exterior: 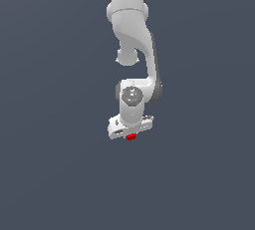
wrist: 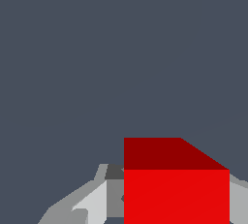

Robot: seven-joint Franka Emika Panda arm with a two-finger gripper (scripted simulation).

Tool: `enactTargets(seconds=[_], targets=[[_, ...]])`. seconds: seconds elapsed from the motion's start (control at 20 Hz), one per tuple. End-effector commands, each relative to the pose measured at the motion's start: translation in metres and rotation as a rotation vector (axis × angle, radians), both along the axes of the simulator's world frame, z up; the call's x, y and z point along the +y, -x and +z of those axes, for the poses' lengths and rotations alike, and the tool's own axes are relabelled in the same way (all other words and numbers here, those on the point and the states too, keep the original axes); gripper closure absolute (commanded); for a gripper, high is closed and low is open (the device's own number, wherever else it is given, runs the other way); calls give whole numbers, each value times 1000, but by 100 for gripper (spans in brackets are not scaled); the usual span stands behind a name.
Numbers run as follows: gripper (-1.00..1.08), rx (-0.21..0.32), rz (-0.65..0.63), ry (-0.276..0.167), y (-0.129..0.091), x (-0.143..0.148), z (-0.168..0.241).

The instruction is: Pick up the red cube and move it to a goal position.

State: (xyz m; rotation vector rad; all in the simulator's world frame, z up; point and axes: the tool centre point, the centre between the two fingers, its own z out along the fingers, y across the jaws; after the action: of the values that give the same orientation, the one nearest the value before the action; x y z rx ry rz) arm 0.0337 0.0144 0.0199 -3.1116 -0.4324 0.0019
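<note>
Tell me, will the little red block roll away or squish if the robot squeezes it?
Probably neither. The red cube has flat faces and sharp edges, so it should sit or slide, not roll. It looks solid, so squishing seems unlikely. Its smooth sides might slip a little. It looks tiny under the tool, so it is likely light.

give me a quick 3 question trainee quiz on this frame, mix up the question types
1. True or false: the red cube sits right under the gripper, between its fingers.
2. The surface around the cube is: A) cluttered with boxes B) plain dark grey C) a wooden tray
3. Fill in: in the wrist view the cube's colour is ____.

Key: 1 true; 2 B; 3 red
</note>
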Motion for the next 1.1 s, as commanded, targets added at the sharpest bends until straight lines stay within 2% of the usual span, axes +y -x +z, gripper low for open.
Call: enactTargets(seconds=[0.0, 0.25, 0.5, 1.05], targets=[[108, -1, 0, 0, 0, 0, 2], [108, -1, 0, 0, 0, 2, 19], [108, -1, 0, 0, 0, 6, 52], [108, -1, 0, 0, 0, 19, 173]])
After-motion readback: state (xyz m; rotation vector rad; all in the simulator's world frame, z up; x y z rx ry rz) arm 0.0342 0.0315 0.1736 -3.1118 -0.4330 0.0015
